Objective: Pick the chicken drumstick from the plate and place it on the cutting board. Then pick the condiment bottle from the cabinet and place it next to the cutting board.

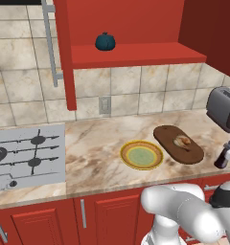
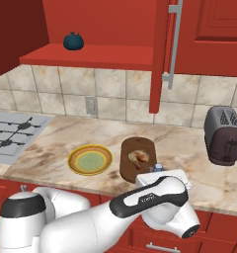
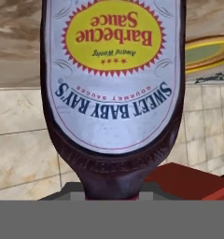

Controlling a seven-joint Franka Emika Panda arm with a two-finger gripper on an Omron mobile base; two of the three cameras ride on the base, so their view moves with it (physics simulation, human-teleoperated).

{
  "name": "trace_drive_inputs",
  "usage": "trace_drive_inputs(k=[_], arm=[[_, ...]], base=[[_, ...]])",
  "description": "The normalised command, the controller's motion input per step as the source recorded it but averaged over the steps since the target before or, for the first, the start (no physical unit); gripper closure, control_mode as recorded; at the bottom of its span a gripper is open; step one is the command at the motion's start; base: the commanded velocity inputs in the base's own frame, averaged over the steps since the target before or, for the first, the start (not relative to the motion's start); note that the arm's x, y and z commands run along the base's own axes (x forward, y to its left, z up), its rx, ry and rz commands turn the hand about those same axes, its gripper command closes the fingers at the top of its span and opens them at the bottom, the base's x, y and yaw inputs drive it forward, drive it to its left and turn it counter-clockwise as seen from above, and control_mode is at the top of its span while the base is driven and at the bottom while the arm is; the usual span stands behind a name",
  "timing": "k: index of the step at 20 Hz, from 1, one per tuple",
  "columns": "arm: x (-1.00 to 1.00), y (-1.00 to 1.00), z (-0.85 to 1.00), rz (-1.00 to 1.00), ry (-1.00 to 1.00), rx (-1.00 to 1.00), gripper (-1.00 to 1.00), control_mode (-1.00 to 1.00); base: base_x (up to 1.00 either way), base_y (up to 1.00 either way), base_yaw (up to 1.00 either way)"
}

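Chicken drumstick [image 1: 182, 141] lies on cutting board [image 1: 170, 139], plate [image 1: 128, 161] just left.

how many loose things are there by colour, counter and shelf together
brown: 3 - cutting board, chicken drumstick, condiment bottle
yellow: 1 - plate
teal: 1 - pumpkin-shaped object
grey: 1 - toaster
total: 6

Marble counter [image 1: 97, 143] carries plate [image 1: 142, 155], board [image 1: 184, 149] just beside it with drumstick [image 1: 182, 141] on top, toaster [image 1: 224, 109] at far end, hob [image 1: 26, 155] set in at the other. Red shelf [image 1: 136, 55] above holds teal pumpkin-shaped thing [image 1: 105, 42].
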Motion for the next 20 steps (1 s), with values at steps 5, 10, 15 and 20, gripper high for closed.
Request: trace_drive_inputs(k=[5,10,15,20], arm=[[0.03,0.0,0.0,0.0,-0.03,0.0,1.0,-1.0],[0.06,0.0,0.0,0.0,-0.01,0.0,1.0,-1.0],[0.08,0.0,-0.04,0.0,-0.02,0.0,1.0,-1.0],[0.03,0.0,-0.15,0.0,-0.05,0.0,1.0,-1.0]], base=[[0.0,0.0,0.0],[0.0,0.0,0.0],[0.0,0.0,0.0],[0.0,0.0,0.0]])
